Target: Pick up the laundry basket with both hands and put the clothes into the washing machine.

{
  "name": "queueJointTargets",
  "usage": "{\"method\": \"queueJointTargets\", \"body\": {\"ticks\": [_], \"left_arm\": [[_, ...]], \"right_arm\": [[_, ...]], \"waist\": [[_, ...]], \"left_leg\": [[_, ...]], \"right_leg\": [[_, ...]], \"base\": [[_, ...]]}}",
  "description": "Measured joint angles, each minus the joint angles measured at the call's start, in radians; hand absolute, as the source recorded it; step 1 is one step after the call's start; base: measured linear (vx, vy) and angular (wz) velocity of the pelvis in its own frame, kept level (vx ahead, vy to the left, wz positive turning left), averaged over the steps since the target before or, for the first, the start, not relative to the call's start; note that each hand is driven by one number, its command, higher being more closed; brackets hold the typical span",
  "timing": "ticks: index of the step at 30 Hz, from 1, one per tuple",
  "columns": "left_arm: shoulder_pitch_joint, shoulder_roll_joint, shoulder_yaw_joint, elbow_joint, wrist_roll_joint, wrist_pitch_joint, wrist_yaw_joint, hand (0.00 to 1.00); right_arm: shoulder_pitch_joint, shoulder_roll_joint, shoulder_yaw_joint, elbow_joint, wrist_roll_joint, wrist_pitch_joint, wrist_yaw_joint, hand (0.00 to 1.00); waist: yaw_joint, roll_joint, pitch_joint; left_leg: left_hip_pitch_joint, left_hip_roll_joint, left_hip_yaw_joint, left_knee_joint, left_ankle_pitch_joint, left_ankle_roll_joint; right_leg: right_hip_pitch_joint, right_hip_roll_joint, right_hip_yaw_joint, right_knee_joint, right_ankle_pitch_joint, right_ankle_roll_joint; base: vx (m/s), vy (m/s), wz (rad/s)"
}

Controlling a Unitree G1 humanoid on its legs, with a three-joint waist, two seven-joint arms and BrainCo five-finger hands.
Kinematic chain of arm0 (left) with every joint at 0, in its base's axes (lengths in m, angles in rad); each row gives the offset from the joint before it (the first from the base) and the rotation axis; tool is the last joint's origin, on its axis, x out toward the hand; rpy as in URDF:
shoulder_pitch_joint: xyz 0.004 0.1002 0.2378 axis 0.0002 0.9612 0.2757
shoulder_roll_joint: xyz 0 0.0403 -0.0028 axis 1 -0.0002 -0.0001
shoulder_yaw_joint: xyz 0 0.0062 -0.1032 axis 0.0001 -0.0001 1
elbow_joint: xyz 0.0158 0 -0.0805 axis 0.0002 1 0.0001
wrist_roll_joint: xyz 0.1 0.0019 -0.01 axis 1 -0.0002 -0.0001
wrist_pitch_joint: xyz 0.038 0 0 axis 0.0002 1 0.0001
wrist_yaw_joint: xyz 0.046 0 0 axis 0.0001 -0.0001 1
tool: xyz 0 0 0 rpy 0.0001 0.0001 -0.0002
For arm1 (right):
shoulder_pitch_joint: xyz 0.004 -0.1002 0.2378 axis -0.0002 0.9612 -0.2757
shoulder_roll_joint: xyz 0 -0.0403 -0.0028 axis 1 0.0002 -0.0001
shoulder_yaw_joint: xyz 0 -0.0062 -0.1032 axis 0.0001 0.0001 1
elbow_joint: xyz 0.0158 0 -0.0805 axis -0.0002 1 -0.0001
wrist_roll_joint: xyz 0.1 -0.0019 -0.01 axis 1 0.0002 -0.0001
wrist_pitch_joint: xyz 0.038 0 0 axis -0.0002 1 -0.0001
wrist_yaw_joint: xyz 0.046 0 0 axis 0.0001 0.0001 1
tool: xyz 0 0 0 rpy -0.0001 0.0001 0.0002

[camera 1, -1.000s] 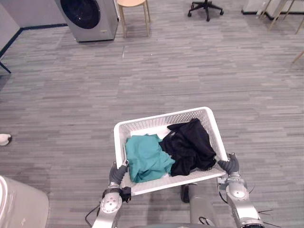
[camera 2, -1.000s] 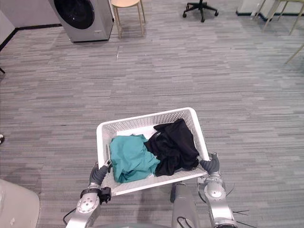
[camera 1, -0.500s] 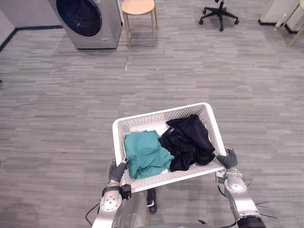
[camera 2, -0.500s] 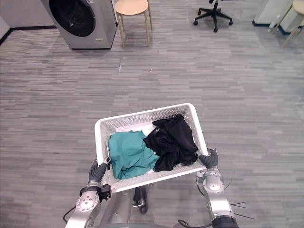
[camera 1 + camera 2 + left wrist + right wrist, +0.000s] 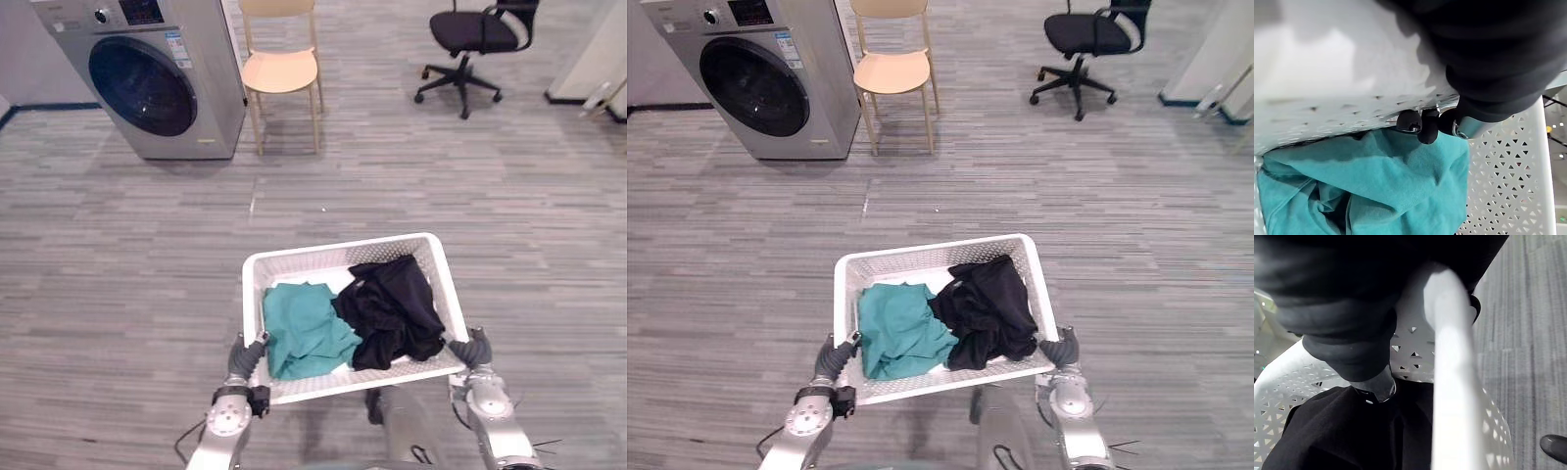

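Observation:
I hold a white perforated laundry basket (image 5: 333,255) off the floor in front of me. My left hand (image 5: 245,356) is shut on the rim at the near left corner, its fingers (image 5: 1420,125) hooked over the edge above a teal garment (image 5: 1376,181). My right hand (image 5: 474,348) is shut on the rim (image 5: 1452,382) at the near right corner. Inside lie the teal garment (image 5: 304,328) on the left and a black garment (image 5: 392,308) on the right. The grey washing machine (image 5: 147,78) stands at the far left, its dark round door closed.
A beige wooden chair (image 5: 282,69) stands just right of the washer. A black office chair (image 5: 480,34) sits at the far right. A white furniture corner (image 5: 593,59) shows at the right edge. Grey plank floor (image 5: 294,186) lies open between the basket and the washer.
The camera has moved: the washer and both chairs now show lower and fuller in the picture. The basket stays held in both hands with the clothes unmoved.

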Motion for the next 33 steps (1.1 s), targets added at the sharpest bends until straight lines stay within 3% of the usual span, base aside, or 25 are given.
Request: {"method": "queueJointTargets", "body": {"ticks": [2,3,4,5,7,9,10,11,12,13,14,16,17,18,19,20,22,25,26,28,29,30,31,32,33], "left_arm": [[0.003,-0.014,0.001,0.015,0.0,0.0,-0.001,1.0],[0.003,-0.016,-0.001,0.016,0.0,0.0,-0.001,1.0],[0.001,-0.017,-0.003,0.013,-0.001,-0.001,-0.001,1.0],[0.002,-0.011,-0.002,0.013,-0.009,-0.006,-0.002,1.0],[0.002,-0.005,-0.002,0.0,-0.031,-0.033,-0.002,1.0],[0.002,-0.009,-0.003,-0.002,-0.037,-0.035,-0.004,1.0],[0.008,-0.018,-0.002,-0.013,-0.037,-0.035,-0.004,1.0],[0.01,-0.021,-0.003,-0.016,-0.036,-0.034,-0.006,1.0],[0.018,-0.025,-0.003,-0.018,-0.035,-0.031,-0.007,1.0],[0.022,-0.009,-0.001,-0.018,-0.035,-0.026,-0.006,1.0],[0.016,-0.003,-0.001,-0.036,-0.033,-0.014,-0.006,1.0],[0.015,-0.008,-0.002,-0.04,-0.033,-0.001,-0.006,1.0],[0.026,-0.008,-0.006,-0.04,-0.034,0.002,-0.006,1.0],[0.025,0.003,-0.006,-0.039,-0.035,0.003,-0.005,1.0],[0.022,0.008,-0.006,-0.038,-0.035,0.004,-0.005,1.0],[0.021,0.023,-0.006,-0.038,-0.034,0.01,-0.006,1.0],[0.032,0.034,-0.007,-0.039,-0.033,0.012,-0.005,1.0],[0.013,0.046,-0.009,-0.04,-0.034,0.01,-0.006,1.0],[0.005,0.047,-0.014,-0.039,-0.034,0.01,-0.006,1.0],[0.0,0.051,-0.016,-0.038,-0.034,0.01,-0.006,1.0],[-0.002,0.051,-0.019,-0.033,-0.024,0.01,-0.005,1.0],[-0.002,0.05,-0.022,-0.029,-0.016,0.01,-0.005,1.0],[-0.013,0.028,-0.023,-0.015,-0.014,0.011,-0.003,1.0],[-0.026,0.024,-0.022,-0.012,-0.01,0.012,-0.003,1.0],[-0.046,0.01,-0.03,-0.004,0.004,0.012,-0.009,1.0]], "right_arm": [[0.001,-0.007,0.001,-0.003,0.001,0.005,0.0,1.0],[0.003,-0.008,0.0,-0.003,0.001,0.006,-0.001,1.0],[0.012,-0.008,-0.003,-0.021,0.007,0.008,-0.012,1.0],[0.031,-0.005,-0.003,-0.062,0.007,0.008,-0.014,1.0],[0.038,-0.005,-0.009,-0.115,0.007,0.006,-0.015,1.0],[0.03,-0.005,-0.017,-0.114,0.007,0.005,-0.015,1.0],[0.025,-0.009,-0.024,-0.108,0.007,0.002,-0.015,1.0],[0.026,-0.008,-0.026,-0.103,0.007,0.002,-0.015,1.0],[0.025,-0.005,-0.026,-0.09,0.006,0.002,-0.014,1.0],[0.019,0.011,-0.022,-0.064,0.006,0.002,-0.015,1.0],[0.019,0.011,-0.022,-0.06,0.006,0.003,-0.015,1.0],[-0.003,0.012,-0.027,-0.036,0.005,0.003,-0.012,1.0],[-0.007,0.017,-0.028,-0.025,0.004,0.003,-0.008,1.0],[-0.004,0.023,-0.031,-0.017,0.003,-0.001,-0.003,1.0],[-0.003,0.031,-0.034,-0.014,0.003,-0.001,-0.003,1.0],[0.002,0.049,-0.036,0.007,0.003,-0.001,-0.003,1.0],[0.018,0.058,-0.033,0.009,-0.001,-0.004,0.0,1.0],[0.018,0.059,-0.032,0.007,-0.003,-0.009,0.002,1.0],[0.016,0.056,-0.036,0.003,-0.003,-0.009,0.002,1.0],[0.017,0.056,-0.037,0.0,-0.003,-0.007,0.001,1.0],[0.02,0.055,-0.038,-0.001,-0.003,-0.007,0.001,1.0],[0.023,0.051,-0.038,-0.001,-0.003,-0.005,0.0,1.0],[0.011,0.037,-0.038,0.0,-0.003,-0.001,0.0,1.0],[-0.001,0.038,-0.043,-0.002,-0.004,0.001,0.0,1.0],[0.012,0.028,-0.065,-0.009,-0.003,0.005,0.001,1.0]], "waist": [[0.016,0.011,0.009],[0.018,0.018,0.011],[0.029,0.019,0.022],[0.042,0.005,0.032],[0.056,-0.017,0.046],[0.057,-0.028,0.043],[0.071,-0.023,0.042],[0.077,-0.018,0.042],[0.084,-0.021,0.04],[0.098,-0.043,0.026],[0.081,-0.07,0.014],[0.08,-0.071,0.015],[0.091,-0.073,0.015],[0.091,-0.081,0.021],[0.087,-0.088,0.023],[0.071,-0.1,0.026],[0.051,-0.087,0.023],[0.043,-0.072,0.019],[0.036,-0.062,0.024],[0.021,-0.059,0.03],[0.008,-0.067,0.031],[-0.003,-0.066,0.028],[0.004,-0.016,0.025],[0.006,-0.009,0.021],[-0.012,-0.011,0.023]], "left_leg": [[-0.149,0.067,-0.003,0.372,0.255,-0.045],[-0.177,0.086,0.001,0.446,0.251,-0.044],[-0.301,0.158,0.043,0.689,0.185,0.026],[-0.371,0.172,0.071,0.735,0.141,0.071],[-0.526,0.143,0.097,0.577,0.06,0.089],[-0.576,0.088,0.09,0.359,0.057,0.093],[-0.59,0.038,0.078,0.032,0.088,0.052],[-0.598,0.025,0.062,-0.093,0.12,0.022],[-0.583,0.01,0.055,-0.177,0.257,0.023],[-0.562,-0.026,0.079,-0.174,0.272,0.071],[-0.6,-0.049,0.09,-0.099,0.223,0.12],[-0.634,-0.047,0.102,0.045,0.133,0.15],[-0.584,-0.052,0.122,0.06,0.068,0.153],[-0.489,-0.077,0.124,0.025,-0.014,0.142],[-0.47,-0.087,0.124,0.022,-0.018,0.143],[-0.384,-0.115,0.119,-0.018,-0.042,0.147],[-0.253,-0.125,0.11,-0.12,-0.043,0.146],[-0.109,-0.125,0.092,-0.265,-0.045,0.139],[-0.063,-0.115,0.085,-0.305,-0.054,0.116],[0.003,-0.105,0.084,-0.343,-0.069,0.084],[0.052,-0.109,0.075,-0.365,-0.083,0.056],[0.076,-0.105,0.064,-0.372,-0.09,0.043],[0.106,-0.064,0.058,-0.381,-0.084,0.031],[0.1,-0.053,0.059,-0.355,-0.048,-0.028],[0.089,-0.056,0.021,-0.246,0.045,-0.012]], "right_leg": [[0.1,0.02,-0.002,0.007,-0.087,-0.002],[0.123,0.027,-0.006,0.001,-0.096,-0.004],[0.24,0.046,-0.022,-0.045,-0.129,-0.013],[0.346,0.041,-0.021,-0.106,-0.159,0.007],[0.498,0.023,-0.024,-0.227,-0.199,0.034],[0.539,-0.006,-0.027,-0.262,-0.213,0.056],[0.592,-0.032,-0.022,-0.298,-0.237,0.095],[0.62,-0.038,-0.019,-0.311,-0.247,0.112],[0.654,-0.046,-0.003,-0.336,-0.262,0.135],[0.684,-0.069,0.027,-0.367,-0.268,0.147],[0.696,-0.097,0.046,-0.382,-0.245,0.169],[0.682,-0.122,0.077,-0.286,-0.24,0.191],[0.618,-0.146,0.097,-0.084,-0.251,0.21],[0.481,-0.196,0.126,0.295,-0.213,0.25],[0.455,-0.207,0.129,0.375,-0.211,0.25],[0.38,-0.235,0.124,0.6,-0.229,0.219],[0.297,-0.222,0.06,0.7,-0.262,0.167],[0.139,-0.178,-0.067,0.534,-0.329,0.105],[0.087,-0.145,-0.093,0.373,-0.326,0.093],[0.06,-0.083,-0.101,-0.016,-0.193,0.105],[0.061,-0.061,-0.091,-0.172,-0.033,0.085],[0.07,-0.05,-0.075,-0.184,0.059,0.041],[0.073,-0.016,-0.067,-0.149,0.088,-0.008],[0.057,-0.019,-0.055,-0.08,0.042,-0.017],[0.051,-0.071,-0.057,0.083,-0.044,-0.015]], "base": [[0.7,-0.16,-0.03],[0.72,-0.109,-0.03],[0.66,-0.066,0.08],[0.64,-0.05,0.1],[0.7,0.049,0.22],[0.54,0.128,0.11],[0.42,0.173,-0.08],[0.68,0.293,-0.16],[0.51,0.212,-0.22],[0.68,0.236,0.0],[0.71,0.235,0.16],[0.74,0.299,0.04],[0.71,0.328,-0.4],[0.46,0.211,-0.33],[0.67,0.25,-0.01],[0.56,0.127,0.18],[0.61,0.113,0.12],[0.54,0.034,0.07],[0.57,-0.022,0.19],[0.6,-0.056,0.27],[0.52,-0.084,0.31],[0.85,-0.157,0.14],[0.71,-0.133,-0.02],[0.97,-0.186,0.18],[0.65,-0.151,0.51]]}}
